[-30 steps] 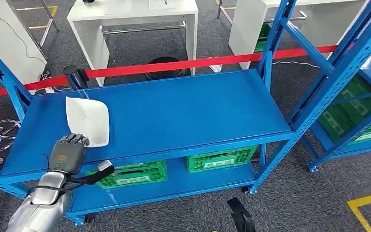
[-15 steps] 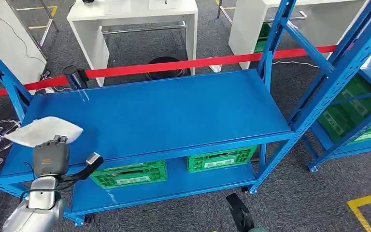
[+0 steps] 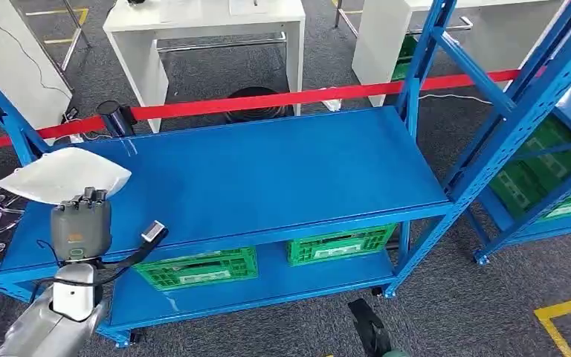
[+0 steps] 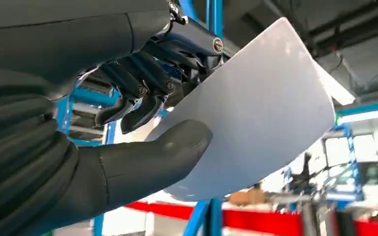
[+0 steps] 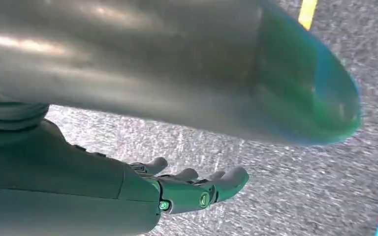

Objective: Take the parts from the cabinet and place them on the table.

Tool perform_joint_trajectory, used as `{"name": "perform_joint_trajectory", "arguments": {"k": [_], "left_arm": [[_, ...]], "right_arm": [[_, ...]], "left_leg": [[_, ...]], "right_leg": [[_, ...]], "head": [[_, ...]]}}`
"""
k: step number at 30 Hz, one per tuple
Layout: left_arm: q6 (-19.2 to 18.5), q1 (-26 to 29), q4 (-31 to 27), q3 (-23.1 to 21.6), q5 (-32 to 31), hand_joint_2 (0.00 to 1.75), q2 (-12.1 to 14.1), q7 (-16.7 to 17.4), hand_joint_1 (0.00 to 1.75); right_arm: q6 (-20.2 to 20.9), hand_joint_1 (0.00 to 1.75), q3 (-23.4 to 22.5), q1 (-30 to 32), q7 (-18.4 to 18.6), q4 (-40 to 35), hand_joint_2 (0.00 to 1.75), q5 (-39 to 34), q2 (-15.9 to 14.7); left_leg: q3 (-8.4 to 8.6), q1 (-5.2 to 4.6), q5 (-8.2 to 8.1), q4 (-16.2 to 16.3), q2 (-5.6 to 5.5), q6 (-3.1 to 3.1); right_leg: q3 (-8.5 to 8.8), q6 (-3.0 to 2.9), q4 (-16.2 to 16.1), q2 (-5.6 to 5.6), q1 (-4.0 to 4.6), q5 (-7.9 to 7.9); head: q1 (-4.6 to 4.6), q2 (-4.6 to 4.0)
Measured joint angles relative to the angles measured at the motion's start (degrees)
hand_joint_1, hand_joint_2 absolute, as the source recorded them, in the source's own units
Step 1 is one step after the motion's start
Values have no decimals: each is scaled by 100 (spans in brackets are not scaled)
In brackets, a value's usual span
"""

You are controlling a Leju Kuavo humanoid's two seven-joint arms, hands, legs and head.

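A flat white curved part (image 3: 63,175) is held up over the left end of the blue shelf (image 3: 268,171). My left hand (image 3: 80,223) grips its near edge. Up close in the left wrist view, the thumb lies on one face of the white part (image 4: 256,108) and the dark fingers (image 4: 142,93) curl over the other face. My right hand (image 5: 192,189) hangs over grey carpet with its fingers apart and nothing in them.
The blue rack (image 3: 416,74) has upright posts at both ends and a second rack (image 3: 557,141) at the right. Green crates (image 3: 201,268) sit on the lower shelf. A red barrier tape (image 3: 268,100) runs behind, with white tables (image 3: 201,22) beyond it.
The left hand has lifted the white part off the shelf and tilted it from lying flat to raised, moving left and towards me, then slightly upward.
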Motion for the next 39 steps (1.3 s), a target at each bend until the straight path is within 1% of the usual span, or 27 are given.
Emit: {"name": "perform_joint_trajectory", "arguments": {"k": [4, 9, 11, 12, 13, 15, 16, 18, 19, 20, 21, 22, 23, 24, 25, 26, 27, 28, 29, 30, 31, 32, 34, 35, 37, 38, 39], "left_arm": [[0, 193, -746, 18, 0, 175, 109, -162, 175], [0, 269, -1113, 20, 0, 175, 159, -196, 175], [0, 418, -1384, 103, 0, 175, 173, -482, 175], [0, 571, -1596, 226, 15, 175, 164, -833, 175], [0, 746, -1861, 497, 68, 175, 107, -1434, 175], [0, 1160, -2339, 1117, 298, 175, -180, -3138, 175], [0, 1382, -2618, 1558, 393, 175, -405, -3998, 175], [9, 1726, -3065, 2180, 507, 175, -766, -4913, 175], [7, 1838, -3244, 2370, 498, 175, -902, -5094, 175], [9, 1980, -3504, 2650, 490, 175, -1104, -5209, 175], [9, 2024, -3602, 2812, 487, 175, -1171, -5241, 175], [7, 2086, -3696, 2960, 487, 175, -1279, -5272, 175], [7, 2190, -3794, 3034, 518, 175, -1336, -5341, 175], [7, 2340, -3978, 3151, 629, 175, -1438, -5500, 175], [7, 2487, -4145, 3228, 702, 175, -1517, -5651, 175], [7, 2588, -4262, 3277, 737, 175, -1565, -5795, 175], [7, 2726, -4417, 3348, 745, 175, -1643, -5933, 175], [7, 2851, -4594, 3388, 743, 175, -1696, -6015, 175], [7, 2949, -4752, 3427, 724, 175, -1753, -6030, 175], [7, 3048, -4892, 3469, 665, 175, -1779, -6026, 175], [7, 3139, -4964, 3482, 625, 175, -1801, -6006, 175], [7, 3232, -5143, 3516, 562, 175, -1823, -5925, 175], [7, 3383, -5278, 3543, 553, 175, -1819, -5798, 175], [7, 3461, -5300, 3543, 553, 175, -1803, -5750, 175], [7, 3544, -5313, 3534, 574, 175, -1770, -5675, 175], [4, 3566, -5308, 3528, 590, 175, -1751, -5654, 175], [4, 3585, -5306, 3501, 608, 175, -1716, -5617, 175]], "right_arm": [[83, 0, 0, 66, 26, 0, 0, 9, 0], [83, 0, 0, 98, 28, 2, 0, 15, 0], [81, 0, 0, 97, 70, 2, 0, 46, 0], [81, 0, 0, 103, 101, 2, 0, 57, 0], [76, 0, 0, 111, 109, 2, 0, 59, 0], [48, 0, 0, 111, 100, 0, 0, 63, 0], [26, 0, 0, 109, 100, 2, 0, 72, 2], [-24, 0, 0, 116, 105, 2, 0, 114, 4], [-24, 0, 0, 118, 105, 2, 0, 122, 4], [-31, 0, 0, 124, 105, 2, 0, 127, -20], [-31, 0, 0, 128, 105, 0, 0, 135, -24], [-28, 0, 2, 143, 107, 2, 0, 146, -24], [-24, 0, 2, 157, 118, 2, 0, 168, -28], [-7, 0, 2, 175, 138, 2, 0, 192, -35], [-4, 0, 4, 189, 140, 2, 0, 212, -37], [-2, 0, 4, 195, 135, 2, 0, 227, -46], [7, 0, 9, 194, 124, 2, 0, 245, -66], [59, 0, 15, 188, 98, 2, 0, 271, -79], [105, 0, 20, 179, 81, 2, 0, 306, -81], [142, 0, 35, 186, 63, 2, 0, 335, -61], [173, 0, 50, 195, 44, 2, 0, 367, -61], [203, 0, 81, 192, 50, 2, 0, 415, -61], [201, 0, 147, 198, 105, 2, 0, 428, -48], [192, 0, 155, 191, 107, 2, 0, 417, -44], [186, 0, 155, 212, 98, 2, 0, 409, -35], [190, 0, 155, 229, 98, 2, 0, 411, -35], [192, 0, 155, 250, 103, 2, 0, 417, -24]], "left_leg": [[-1, 0, -2, -2, 0, -2], [-1, 0, -2, -2, 1, -3], [1, 0, -2, -2, 2, -3], [2, -1, -3, -2, 4, -3], [1, -1, -3, -2, 6, -3], [-2, -7, -8, 0, 4, 4], [-16, -55, -44, 43, 9, 61], [-9, -57, -14, 4, 4, 105], [22, -43, 27, -74, 10, 133], [80, 4, 89, -184, 22, 156], [74, 10, 103, -202, 27, 178], [50, 13, 124, -200, 24, 209], [36, 9, 129, -196, 16, 209], [14, 10, 134, -185, 4, 201], [-13, 20, 142, -160, -9, 187], [-38, 35, 147, -133, -23, 171], [-88, 67, 146, -79, -45, 137], [-139, 104, 132, 0, -60, 83], [-198, 126, 112, 96, -69, 14], [-248, 106, 111, 126, -105, -51], [-242, 92, 108, 174, -118, -89], [-277, 82, 133, 204, -134, -129], [-300, 116, 197, 169, -169, -211], [-351, 124, 101, 229, -140, -228], [-520, 123, -445, 763, -81, -232], [-640, 117, -732, 1181, -79, -237], [-726, 114, -932, 1553, -80, -232]], "right_leg": [[-1, -1, 0, 1, 0, -2], [0, -1, 0, 1, 0, -2], [0, -1, 0, 5, 0, -2], [-1, -1, 0, 7, -1, -2], [-3, -1, 0, 6, -3, -3], [-3, -1, -4, 2, -8, -3], [9, 46, -46, -1, -57, 16], [20, 84, -63, -8, -55, 42], [31, 106, -80, -4, -34, 45], [-2, 99, 34, 76, -55, -79], [-103, 84, 266, 108, -41, -283], [-308, 87, 750, 141, -40, -580], [-489, 94, 1186, 153, -46, -787], [-637, 105, 1547, 156, -47, -909], [-672, 120, 1657, 156, -57, -874], [-605, 137, 1543, 156, -73, -753], [-385, 170, 1130, 155, -107, -504], [-74, 216, 566, 156, -147, -263], [137, 268, 129, 174, -173, -303], [104, 188, 318, 275, -99, -218], [27, 114, 335, 302, -127, -226], [17, 22, 334, 298, -129, -296], [-44, -68, 337, 264, -116, -246], [-73, -133, 335, 225, -117, -200], [-170, -197, 335, 204, -97, -124], [-231, -220, 335, 184, -77, -82], [-291, -234, 336, 160, -48, -38]], "head": [[2, 0], [2, 0], [0, 0], [0, 0], [0, 0], [2, 0], [-4, 0], [-4, 0], [7, 0], [2, 0], [6, 0], [9, 0], [9, 0], [9, 0], [11, 0], [9, 0], [11, 0], [11, 0], [15, 0], [46, 0], [55, 0], [37, 0], [35, 0], [35, 0], [15, 0], [9, 0], [6, 0]]}}
